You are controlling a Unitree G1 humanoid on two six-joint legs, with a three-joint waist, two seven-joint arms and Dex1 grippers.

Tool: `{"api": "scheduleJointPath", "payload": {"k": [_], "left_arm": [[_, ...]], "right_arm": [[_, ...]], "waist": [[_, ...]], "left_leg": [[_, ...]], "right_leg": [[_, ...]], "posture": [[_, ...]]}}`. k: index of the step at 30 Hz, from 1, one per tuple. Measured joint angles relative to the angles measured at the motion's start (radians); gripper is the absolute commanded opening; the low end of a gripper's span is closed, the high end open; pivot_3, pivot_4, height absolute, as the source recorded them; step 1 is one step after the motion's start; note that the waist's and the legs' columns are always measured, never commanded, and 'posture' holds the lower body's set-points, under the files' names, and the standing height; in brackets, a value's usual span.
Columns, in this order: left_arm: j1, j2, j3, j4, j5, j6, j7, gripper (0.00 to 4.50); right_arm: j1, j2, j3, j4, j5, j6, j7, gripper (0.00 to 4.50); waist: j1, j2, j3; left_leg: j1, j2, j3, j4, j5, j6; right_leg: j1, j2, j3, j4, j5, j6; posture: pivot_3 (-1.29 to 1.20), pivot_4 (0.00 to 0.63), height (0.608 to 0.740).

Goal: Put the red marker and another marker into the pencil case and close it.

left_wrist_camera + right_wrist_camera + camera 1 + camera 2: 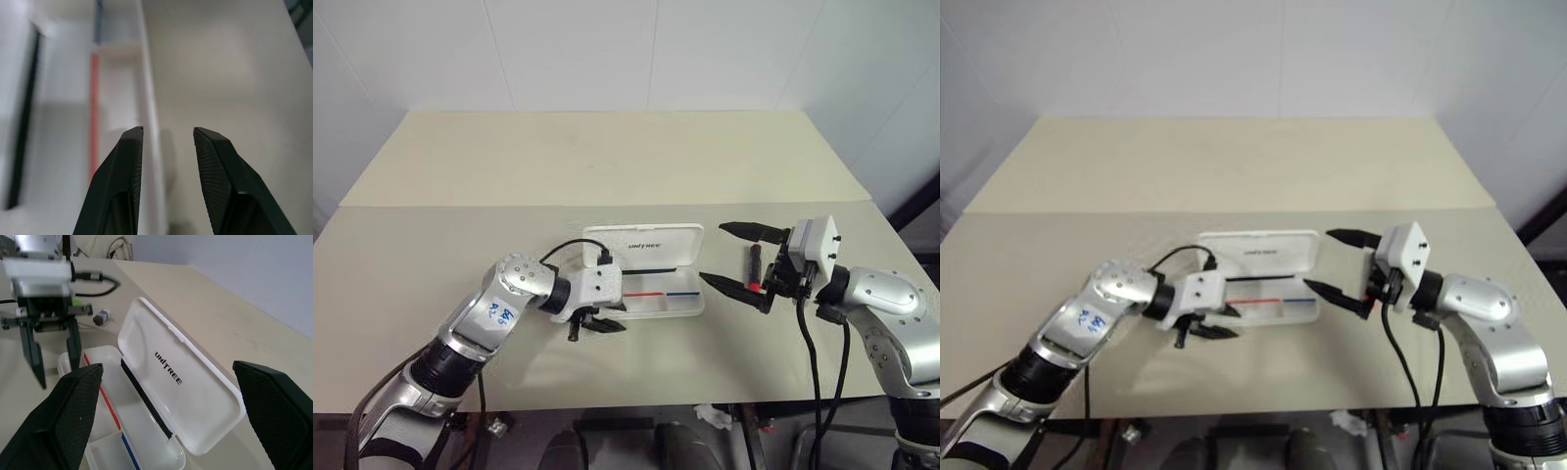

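Your pencil case (646,269) lies open mid-table, lid back, tray toward you. The left gripper (594,327) sits at the tray's near left corner, fingers parted with nothing between them; no marker lies inside the tray. The red marker (755,266) lies on the table right of the case, just behind your right gripper (736,258), whose fingers are spread wide and empty. Judged step: fetching the red marker. Next, bring the right gripper around it and pinch its barrel.
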Motion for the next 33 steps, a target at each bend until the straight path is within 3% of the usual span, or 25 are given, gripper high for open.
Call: {"api": "scheduleJointPath", "payload": {"k": [6, 7, 16, 22, 33], "left_arm": [[-0.016, 0.046, 0.091, -0.003, -0.155, 0.042, -0.084, 4.34], [-0.016, 0.058, 0.112, -0.001, -0.18, 0.042, -0.101, 4.49], [-0.107, 0.089, 0.245, 0.137, -0.278, -0.012, -0.126, 4.49], [-0.135, 0.163, 0.261, 0.23, -0.246, -0.114, -0.14, 4.49], [-0.148, 0.178, 0.261, 0.22, -0.211, -0.11, -0.07, 4.49]], "right_arm": [[-0.066, -0.035, -0.01, -0.048, 0.084, 0.283, -0.128, 4.5], [-0.089, -0.051, -0.019, -0.067, 0.119, 0.348, -0.149, 4.5], [-0.258, -0.15, -0.08, -0.089, 0.276, 0.878, -0.37, 4.5], [-0.363, -0.15, -0.072, 0.022, 0.173, 1.253, -0.611, 4.5], [-0.379, 0.111, -0.13, 0.184, -0.011, 1.316, -0.809, 4.5]], "waist": [[-0.003, 0.001, 0.0], [-0.002, 0.001, 0.0], [0.0, 0.0, 0.001], [-0.002, 0.0, 0.001], [-0.003, 0.0, 0.001]], "left_leg": [[0.0, 0.0, 0.0, -0.001, 0.0, 0.0], [0.0, 0.0, -0.001, -0.001, 0.0, 0.0], [-0.001, 0.0, 0.0, -0.001, 0.0, 0.0], [-0.005, 0.0, 0.002, -0.003, 0.0, 0.0], [-0.016, 0.0, 0.003, -0.001, 0.0, 0.0]], "right_leg": [[-0.001, 0.0, 0.0, 0.0, 0.0, -0.001], [-0.001, 0.0, 0.0, 0.001, -0.001, -0.001], [-0.001, -0.001, -0.001, -0.001, -0.001, -0.002], [-0.01, -0.001, 0.0, 0.002, -0.002, -0.004], [-0.019, -0.001, 0.0, 0.003, -0.001, -0.001]], "posture": [[0.0, 0.15, 0.74], [0.0, 0.15, 0.74], [0.0, 0.15, 0.74], [0.0, 0.15, 0.74], [0.0, 0.15, 0.74]]}}
